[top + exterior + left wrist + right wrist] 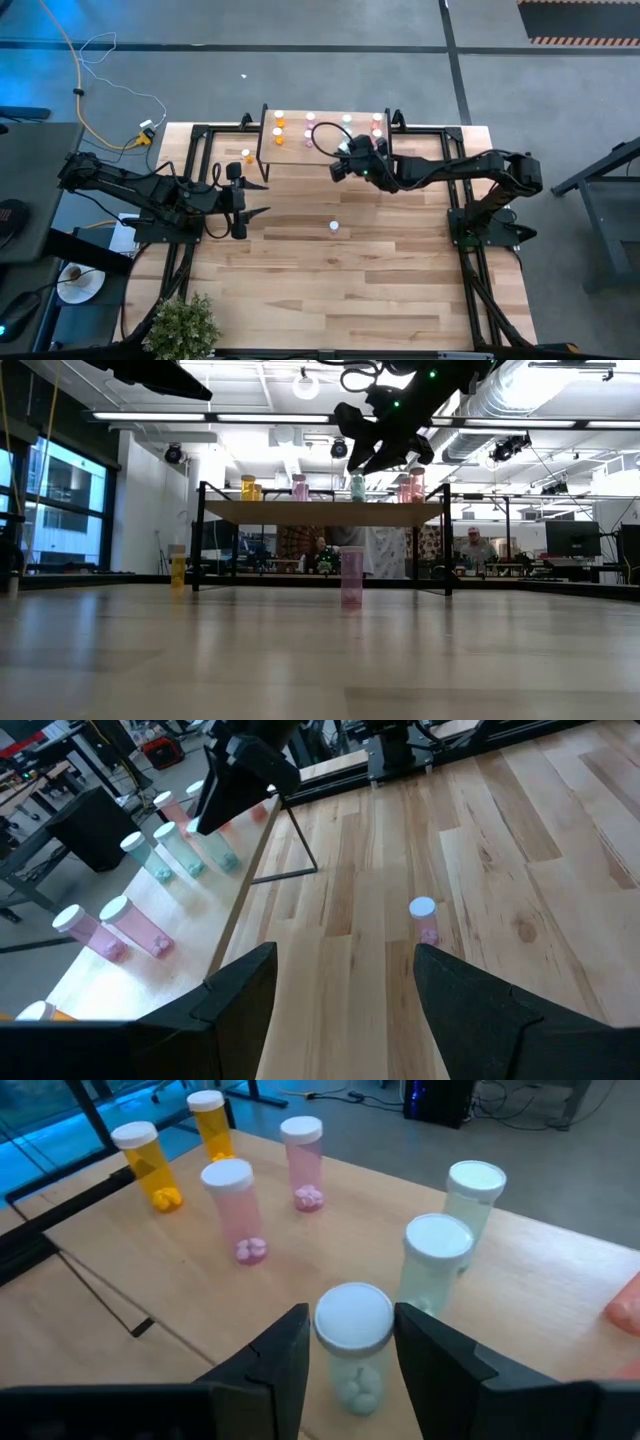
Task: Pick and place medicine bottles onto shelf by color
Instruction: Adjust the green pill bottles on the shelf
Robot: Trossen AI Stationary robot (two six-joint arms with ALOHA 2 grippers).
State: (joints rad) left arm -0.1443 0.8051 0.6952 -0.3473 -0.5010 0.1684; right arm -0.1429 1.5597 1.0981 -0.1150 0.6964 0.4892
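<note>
The left hand [243, 200] hovers over the left part of the wooden worktop [330, 290], its two fingers spread apart and holding nothing. An orange bottle [247, 156] stands upright on the worktop just off the shelf's left end. The shelf [322, 150] sits at the far edge of the worktop, its long axis running left to right. On it stand, from left to right, two orange bottles [148, 1165], two pink bottles [237, 1208], then teal-green bottles [437, 1265], and red ones [377, 124] at the right end. All are upright, long axes vertical, white caps pointing up.

Out on the open worktop, well apart from the shelf, a lone pink bottle [424, 918] stands upright, cap up, between the two arms.

The right hand [350, 1348] is over the shelf's front edge, near the teal-green group. An upright teal-green bottle [353, 1342] with a white cap stands between its fingers; whether the fingers actually press on the bottle, I cannot tell. In the low view the right hand hangs above the shelf top.
</note>
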